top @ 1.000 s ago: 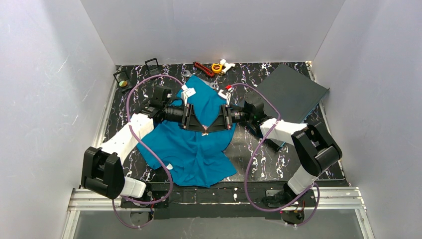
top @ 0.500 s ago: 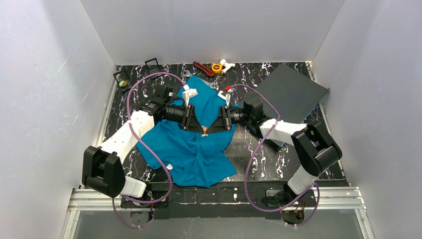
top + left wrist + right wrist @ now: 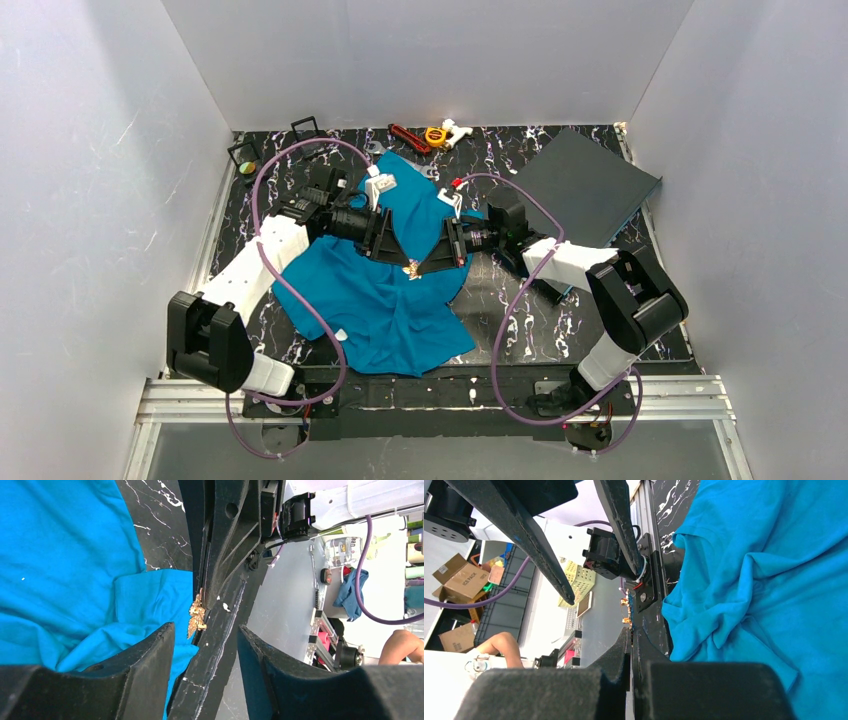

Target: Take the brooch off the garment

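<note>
The teal T-shirt point(image 3: 385, 290) lies crumpled on the black marbled table point(image 3: 500, 300). The small gold brooch point(image 3: 411, 268) is held in the air above the shirt's middle. My right gripper point(image 3: 419, 265) is shut with the brooch at its tips, as the right wrist view point(image 3: 630, 630) shows with the brooch point(image 3: 626, 612) just past the fingertips. My left gripper point(image 3: 394, 252) is open, just up-left of the brooch. In the left wrist view my left gripper point(image 3: 206, 628) straddles a right finger point(image 3: 220, 625), with the brooch point(image 3: 196, 616) clear of the cloth point(image 3: 65, 580).
A flat dark grey board point(image 3: 585, 185) lies at the back right. A red tool point(image 3: 405, 136), a yellow and white tape measure point(image 3: 445, 132) and a wrench point(image 3: 378, 148) lie along the back. Two small black frames point(image 3: 245, 156) stand at the back left.
My left gripper has opened beside the brooch. My right gripper has shifted slightly left and nearer with the brooch at its tips.
</note>
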`<control>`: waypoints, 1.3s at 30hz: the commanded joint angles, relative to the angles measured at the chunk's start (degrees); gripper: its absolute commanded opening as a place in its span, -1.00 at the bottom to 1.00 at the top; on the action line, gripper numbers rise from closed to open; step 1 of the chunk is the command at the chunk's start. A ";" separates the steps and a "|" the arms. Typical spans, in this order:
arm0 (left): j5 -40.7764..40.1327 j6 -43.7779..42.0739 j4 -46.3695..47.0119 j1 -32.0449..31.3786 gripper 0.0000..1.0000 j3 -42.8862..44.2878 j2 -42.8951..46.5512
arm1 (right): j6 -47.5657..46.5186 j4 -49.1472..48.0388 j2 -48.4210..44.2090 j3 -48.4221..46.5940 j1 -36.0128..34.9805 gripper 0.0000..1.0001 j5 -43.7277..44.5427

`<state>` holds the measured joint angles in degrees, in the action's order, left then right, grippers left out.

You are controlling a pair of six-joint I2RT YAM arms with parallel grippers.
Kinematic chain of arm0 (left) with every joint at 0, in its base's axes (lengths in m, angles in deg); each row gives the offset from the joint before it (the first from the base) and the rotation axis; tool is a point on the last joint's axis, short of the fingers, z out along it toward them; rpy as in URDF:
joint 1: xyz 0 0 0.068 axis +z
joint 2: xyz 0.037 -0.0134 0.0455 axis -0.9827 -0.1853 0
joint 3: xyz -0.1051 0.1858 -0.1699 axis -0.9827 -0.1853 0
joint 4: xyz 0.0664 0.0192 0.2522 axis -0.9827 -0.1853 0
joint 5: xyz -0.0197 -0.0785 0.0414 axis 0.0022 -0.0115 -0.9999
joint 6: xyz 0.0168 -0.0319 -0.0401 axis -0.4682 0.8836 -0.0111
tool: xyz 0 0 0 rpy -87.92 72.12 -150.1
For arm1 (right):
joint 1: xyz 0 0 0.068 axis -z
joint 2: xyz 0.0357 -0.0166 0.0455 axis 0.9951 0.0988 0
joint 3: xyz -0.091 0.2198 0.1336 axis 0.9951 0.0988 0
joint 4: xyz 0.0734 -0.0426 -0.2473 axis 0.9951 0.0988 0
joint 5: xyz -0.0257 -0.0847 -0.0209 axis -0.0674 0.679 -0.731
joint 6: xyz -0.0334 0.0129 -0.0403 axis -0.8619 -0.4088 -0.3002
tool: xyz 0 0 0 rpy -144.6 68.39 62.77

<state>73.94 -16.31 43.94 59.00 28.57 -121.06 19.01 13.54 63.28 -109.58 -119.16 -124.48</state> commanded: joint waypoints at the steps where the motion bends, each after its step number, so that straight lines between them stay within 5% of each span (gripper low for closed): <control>1: -0.20 -1.10 -1.51 0.92 -0.04 2.29 2.04 | -2.69 0.74 -2.13 -3.06 0.22 -0.97 -1.12; 7: -1.27 0.65 0.91 1.42 0.23 1.83 2.33 | -17.69 21.92 -1.89 -10.09 0.21 -0.97 5.82; 14: -11.32 10.88 4.68 3.29 0.87 2.74 2.61 | -36.42 45.07 -3.47 -21.32 0.23 -0.97 23.36; 27: -9.79 30.84 15.40 4.04 0.50 3.80 -0.15 | -51.67 54.22 -4.51 -31.75 -2.36 -0.97 41.88; 39: -4.21 26.54 15.79 8.76 0.44 5.69 -1.59 | -62.51 57.46 -4.19 -37.19 -6.03 -0.97 50.42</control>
<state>64.61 11.25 59.26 64.95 32.42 -121.61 -37.88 70.41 60.81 -141.47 -124.88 -76.90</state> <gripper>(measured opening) 0.736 0.040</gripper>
